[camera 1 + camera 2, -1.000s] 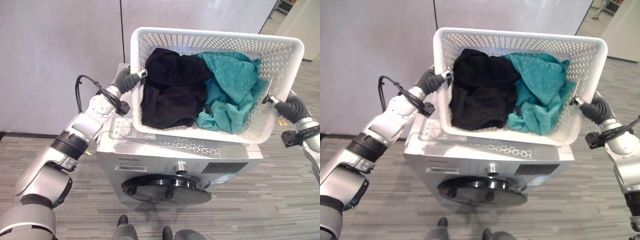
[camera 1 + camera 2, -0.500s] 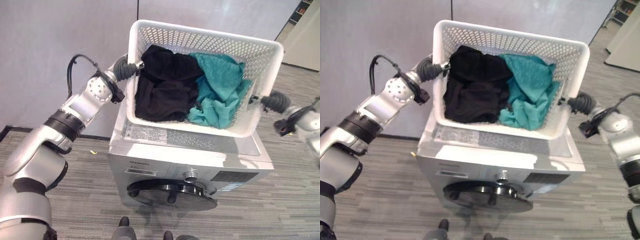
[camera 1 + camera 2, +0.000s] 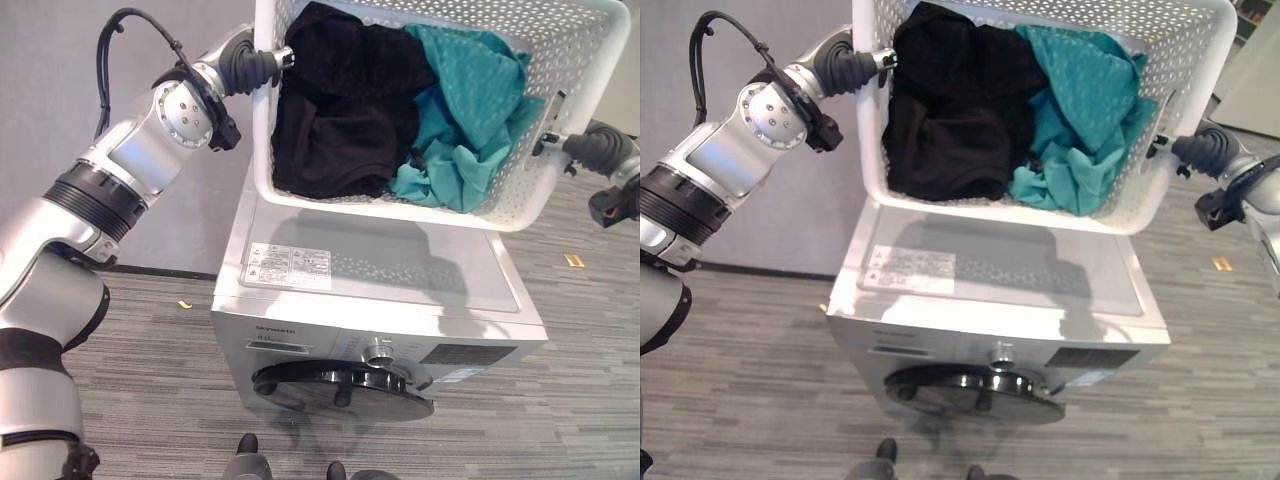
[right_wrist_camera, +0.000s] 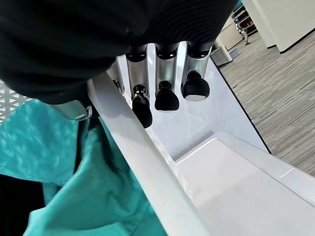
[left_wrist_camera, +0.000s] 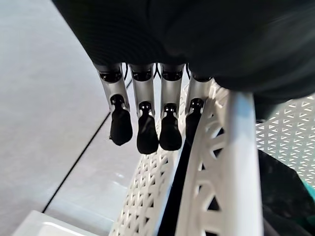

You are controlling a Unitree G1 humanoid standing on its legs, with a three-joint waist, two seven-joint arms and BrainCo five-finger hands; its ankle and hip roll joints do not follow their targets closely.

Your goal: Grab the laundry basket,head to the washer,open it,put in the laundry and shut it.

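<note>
I hold a white perforated laundry basket in the air above the washer, tilted toward me. Black clothes fill its left half and teal clothes its right half. My left hand grips the left rim, with its fingers curled down over the basket's edge. My right hand grips the right rim, fingers hooked over the edge. The silver front-loading washer stands below, its dark round door slightly open.
A grey panelled wall rises behind the washer. Striped grey carpet lies around it. On the washer's top is a label sticker, and on its front a control knob.
Both hands have lifted the basket higher above the washer's top and nearer to my head. Earlier the whole picture also shifted as I came closer to the washer.
</note>
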